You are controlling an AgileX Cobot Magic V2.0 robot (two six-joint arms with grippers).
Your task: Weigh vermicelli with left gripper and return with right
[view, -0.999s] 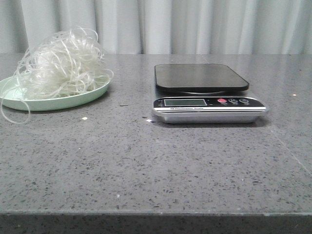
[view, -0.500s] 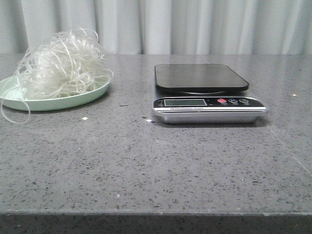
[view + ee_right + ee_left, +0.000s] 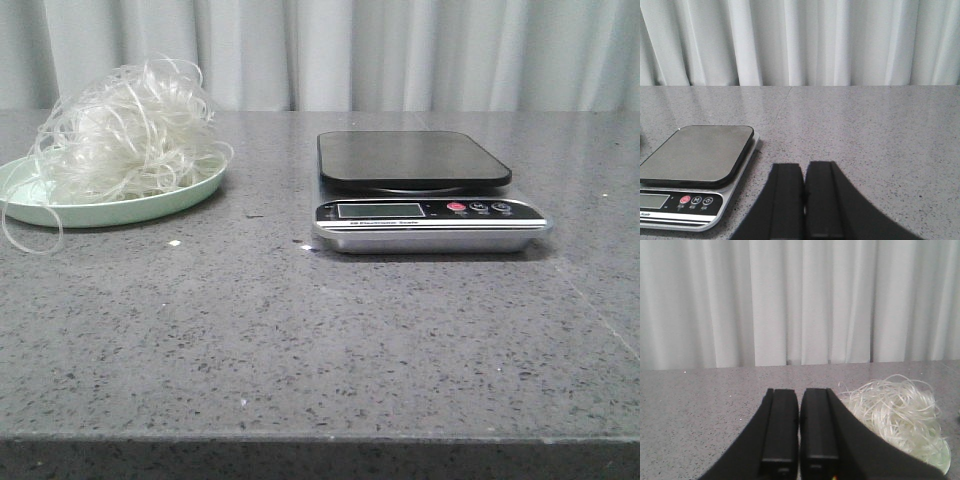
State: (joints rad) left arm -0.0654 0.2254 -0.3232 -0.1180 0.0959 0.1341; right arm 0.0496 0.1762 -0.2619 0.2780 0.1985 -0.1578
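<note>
The vermicelli (image 3: 125,130) is a fluffy whitish tangle heaped on a pale green plate (image 3: 190,195) at the far left of the table. It also shows in the left wrist view (image 3: 897,412), beside my left gripper (image 3: 799,392), which is shut and empty, off to one side of the plate. The kitchen scale (image 3: 425,190) with a dark platform stands right of centre, bare. In the right wrist view the scale (image 3: 695,160) lies beside my right gripper (image 3: 804,167), which is shut and empty. Neither gripper shows in the front view.
The grey speckled table (image 3: 300,330) runs back to a white curtain (image 3: 400,50). A few loose noodle strands hang over the plate's left rim (image 3: 20,235). Small white crumbs (image 3: 173,243) lie on the table between plate and scale.
</note>
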